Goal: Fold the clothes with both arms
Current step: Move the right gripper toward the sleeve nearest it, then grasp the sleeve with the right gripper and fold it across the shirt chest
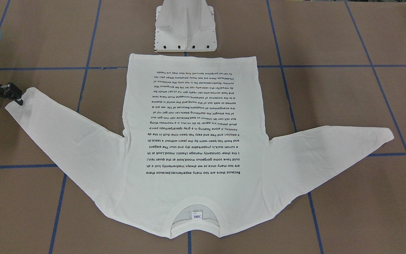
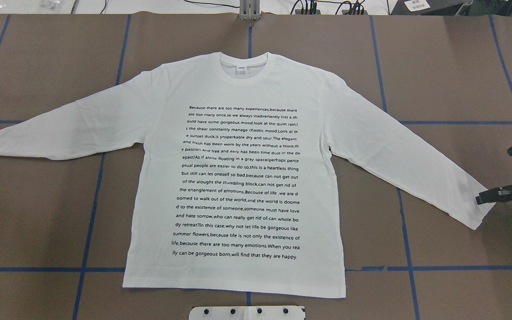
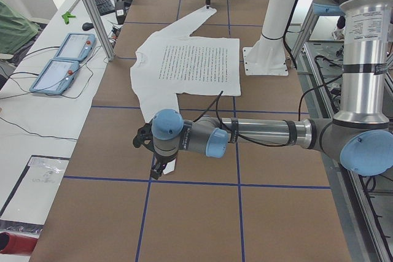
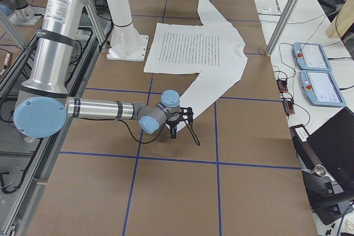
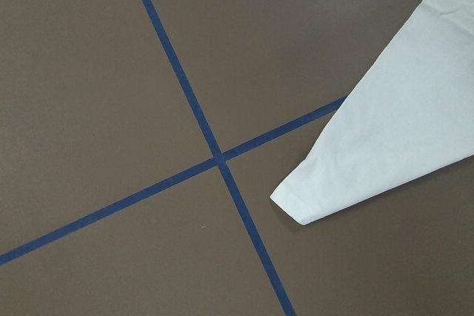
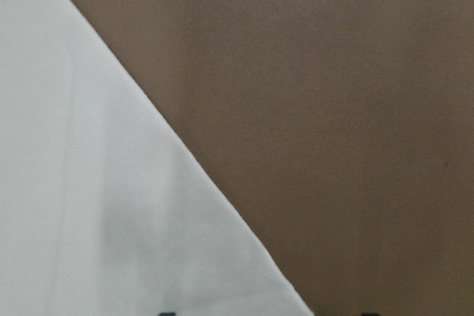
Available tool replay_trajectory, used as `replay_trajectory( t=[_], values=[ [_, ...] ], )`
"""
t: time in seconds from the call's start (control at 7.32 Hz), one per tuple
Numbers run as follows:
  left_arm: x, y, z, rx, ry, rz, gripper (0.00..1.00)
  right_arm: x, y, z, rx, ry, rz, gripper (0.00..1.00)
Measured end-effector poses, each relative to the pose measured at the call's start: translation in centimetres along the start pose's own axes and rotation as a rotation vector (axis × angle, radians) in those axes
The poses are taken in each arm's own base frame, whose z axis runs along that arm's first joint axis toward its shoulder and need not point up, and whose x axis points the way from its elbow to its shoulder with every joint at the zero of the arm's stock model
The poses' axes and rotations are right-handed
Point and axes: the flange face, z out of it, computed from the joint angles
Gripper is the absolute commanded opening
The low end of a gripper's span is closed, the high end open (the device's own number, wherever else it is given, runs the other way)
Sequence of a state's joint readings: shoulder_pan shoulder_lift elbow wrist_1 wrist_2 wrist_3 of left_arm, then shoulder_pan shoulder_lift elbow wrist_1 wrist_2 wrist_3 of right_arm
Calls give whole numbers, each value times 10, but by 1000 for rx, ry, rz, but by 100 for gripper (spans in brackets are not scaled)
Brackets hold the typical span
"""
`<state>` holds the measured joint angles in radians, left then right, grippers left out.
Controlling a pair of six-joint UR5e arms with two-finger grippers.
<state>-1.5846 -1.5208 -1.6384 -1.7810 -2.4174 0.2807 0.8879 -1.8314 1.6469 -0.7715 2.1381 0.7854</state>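
Observation:
The white long-sleeved T-shirt [image 2: 238,178] lies flat on the brown table, text side up, both sleeves spread out and the collar away from the robot. My right gripper [image 2: 482,198] sits low at the cuff of the sleeve on my right [image 1: 30,102]. In the right wrist view two dark fingertips show far apart at the bottom edge, one over cloth and one over table, so it is open. My left gripper [image 3: 153,161] hovers over the other cuff [image 5: 311,197]. It shows only in the exterior left view, so I cannot tell its state.
The white pedestal [image 1: 185,31] stands just beyond the shirt's hem on the robot's side. Blue tape lines [image 2: 91,213] grid the table. Two teach pendants [image 3: 64,59] and metal posts [image 3: 92,10] line the operators' side.

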Motion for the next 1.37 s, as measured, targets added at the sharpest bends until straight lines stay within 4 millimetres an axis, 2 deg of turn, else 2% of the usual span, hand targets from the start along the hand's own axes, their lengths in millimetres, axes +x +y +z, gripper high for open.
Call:
replay_trajectory(
  t=[0.55, 0.82, 1.37],
  values=[
    [0, 0, 0, 0, 0, 0, 100, -3, 1, 2, -17, 9, 2, 5],
    [0, 0, 0, 0, 0, 0, 100, -9, 0, -1, -19, -1, -4, 0],
    [0, 0, 0, 0, 0, 0, 100, -56, -11, -41, -20, -5, -5, 0]
  ],
)
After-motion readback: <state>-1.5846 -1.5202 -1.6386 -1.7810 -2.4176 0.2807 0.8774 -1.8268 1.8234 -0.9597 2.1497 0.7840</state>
